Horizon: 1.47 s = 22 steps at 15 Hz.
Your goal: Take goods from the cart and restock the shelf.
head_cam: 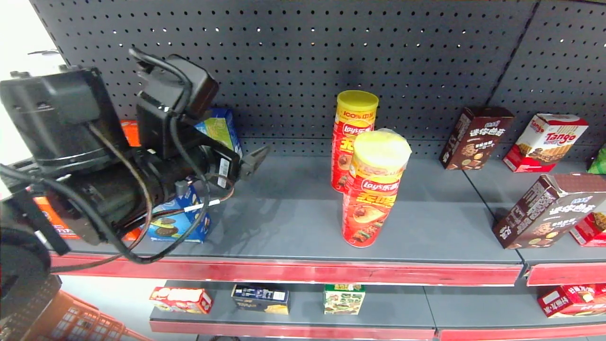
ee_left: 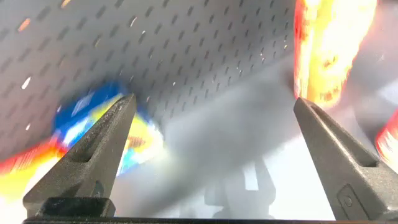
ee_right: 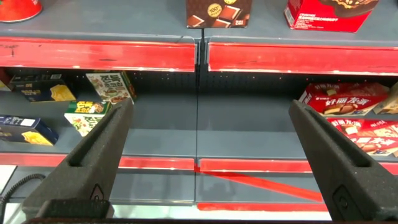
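Observation:
Two red chip cans with yellow lids stand mid-shelf, one at the back (head_cam: 354, 135) and one nearer the front edge (head_cam: 376, 189). My left gripper (head_cam: 251, 163) hangs over the grey shelf board (head_cam: 293, 213), left of the cans and just right of a blue cookie box (head_cam: 177, 227). In the left wrist view this gripper (ee_left: 214, 102) is open and holds nothing, with a chip can (ee_left: 329, 50) beyond one finger and a blurred blue box (ee_left: 81, 112) beyond the other. My right gripper (ee_right: 210, 104) is open and empty, facing the lower shelves.
A blue-green box (head_cam: 222, 128) leans on the pegboard behind the left arm. Brown cookie boxes (head_cam: 476, 137) (head_cam: 549, 210) and a red-white wafer box (head_cam: 544, 142) stand to the right. Small boxes (head_cam: 344, 298) sit on the lower shelf. An orange cart (head_cam: 71, 319) shows bottom left.

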Motion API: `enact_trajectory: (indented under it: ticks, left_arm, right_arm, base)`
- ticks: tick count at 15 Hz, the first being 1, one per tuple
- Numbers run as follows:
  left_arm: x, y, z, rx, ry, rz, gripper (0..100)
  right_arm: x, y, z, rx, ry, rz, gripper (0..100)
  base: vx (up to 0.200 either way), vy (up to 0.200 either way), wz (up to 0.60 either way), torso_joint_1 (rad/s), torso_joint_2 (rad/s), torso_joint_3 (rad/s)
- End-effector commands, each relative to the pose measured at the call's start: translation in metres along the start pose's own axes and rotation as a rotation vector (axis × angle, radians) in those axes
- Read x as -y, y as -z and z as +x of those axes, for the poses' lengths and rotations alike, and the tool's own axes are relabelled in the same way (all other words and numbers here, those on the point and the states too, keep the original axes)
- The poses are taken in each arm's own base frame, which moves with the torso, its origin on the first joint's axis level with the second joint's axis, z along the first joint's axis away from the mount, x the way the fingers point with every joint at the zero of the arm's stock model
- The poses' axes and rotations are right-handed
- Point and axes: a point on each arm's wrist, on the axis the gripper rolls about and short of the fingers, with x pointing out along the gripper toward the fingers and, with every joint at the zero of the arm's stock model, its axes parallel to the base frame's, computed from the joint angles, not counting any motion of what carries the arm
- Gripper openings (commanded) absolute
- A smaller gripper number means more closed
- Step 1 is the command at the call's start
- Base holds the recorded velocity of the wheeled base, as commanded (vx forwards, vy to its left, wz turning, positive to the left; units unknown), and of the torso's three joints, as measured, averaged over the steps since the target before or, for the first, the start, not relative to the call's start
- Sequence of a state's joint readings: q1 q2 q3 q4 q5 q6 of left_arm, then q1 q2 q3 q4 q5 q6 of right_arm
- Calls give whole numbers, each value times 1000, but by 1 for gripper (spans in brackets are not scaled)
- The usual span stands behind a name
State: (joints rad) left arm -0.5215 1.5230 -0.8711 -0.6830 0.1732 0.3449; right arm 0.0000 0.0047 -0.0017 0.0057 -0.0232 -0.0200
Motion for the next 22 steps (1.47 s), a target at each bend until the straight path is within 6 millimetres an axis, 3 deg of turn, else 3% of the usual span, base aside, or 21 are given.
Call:
enact_trajectory:
  ticks: [1,4,5,6,8,9,10,11,12,15,19,22]
  left_arm:
    - [-6,-3,-26,38,-45,-46,100]
    - [-9,-4,-27,69,-79,-76,100]
    - [-10,0,-36,61,-78,-104,100]
    - [-9,2,-40,57,-74,-114,100]
    - [-9,3,-40,53,-74,-112,100]
    - [-9,3,-40,54,-74,-112,100]
    - [-9,4,-41,48,-73,-112,100]
    - [-9,4,-41,48,-73,-112,100]
    - [-9,3,-43,56,-73,-114,100]
    - [-10,3,-43,57,-77,-114,100]
    - [-14,4,-46,54,-92,-113,100]
    - [-15,4,-46,56,-94,-114,100]
  right_arm:
    - [0,0,0,-2,0,0,100]
    - [-1,-5,-1,21,-37,49,100]
    - [1,-114,0,98,-47,117,100]
    - [1,-157,32,22,-71,187,100]
    - [-3,-182,53,8,-202,149,100]
    - [-8,-188,78,-43,-262,50,100]
    - [-11,-190,91,-69,-290,-1,100]
    - [-11,-190,91,-69,-290,-1,100]
    - [-30,-195,124,-139,-419,-93,100]
    - [-55,-192,157,-199,-514,-113,100]
    - [-81,-188,178,-246,-604,-135,100]
    - [-89,-178,186,-298,-597,-154,100]
  base:
    - [0,0,0,0,0,0]
    - [0,0,0,0,0,0]
    - [0,0,0,0,0,0]
    - [0,0,0,0,0,0]
    - [0,0,0,0,0,0]
    - [0,0,0,0,0,0]
    - [0,0,0,0,0,0]
    - [0,0,0,0,0,0]
    - [0,0,0,0,0,0]
    - [0,0,0,0,0,0]
    - [0,0,0,0,0,0]
    - [0,0,0,0,0,0]
